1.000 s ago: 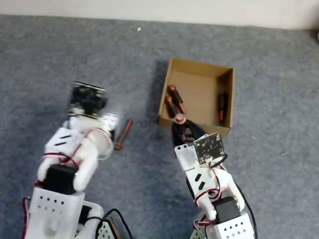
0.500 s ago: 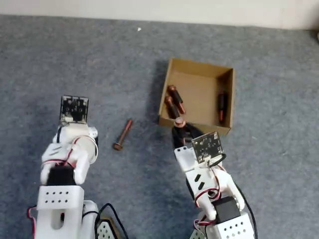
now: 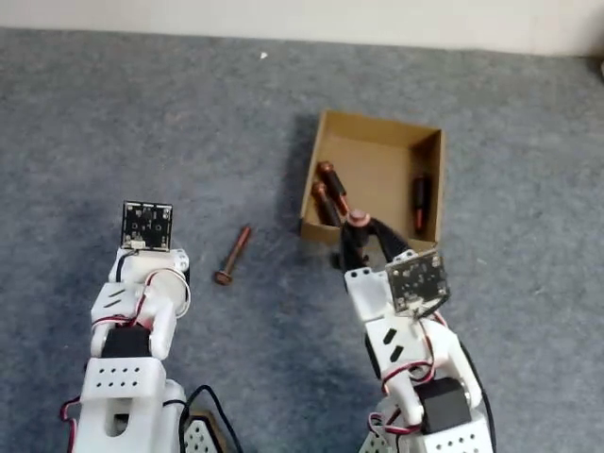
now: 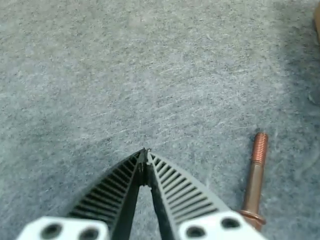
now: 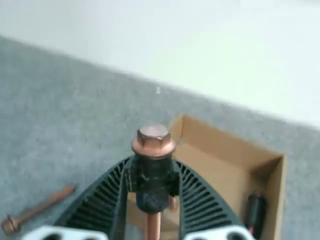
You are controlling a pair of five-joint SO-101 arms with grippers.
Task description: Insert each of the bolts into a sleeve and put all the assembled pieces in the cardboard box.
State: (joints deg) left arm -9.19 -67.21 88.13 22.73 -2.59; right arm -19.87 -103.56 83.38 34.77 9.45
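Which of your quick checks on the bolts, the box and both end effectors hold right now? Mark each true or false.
1. The right end effector is shut on a bolt-and-sleeve piece held upright, bolt head up. True.
2. The left end effector grips the loose bolt. False: it is shut on nothing, and the loose bolt lies beside it.
3. The cardboard box is empty. False: three pieces lie in it, two at one side wall and one at the other.
4. The loose bolt lies on the carpet, outside the cardboard box. True.
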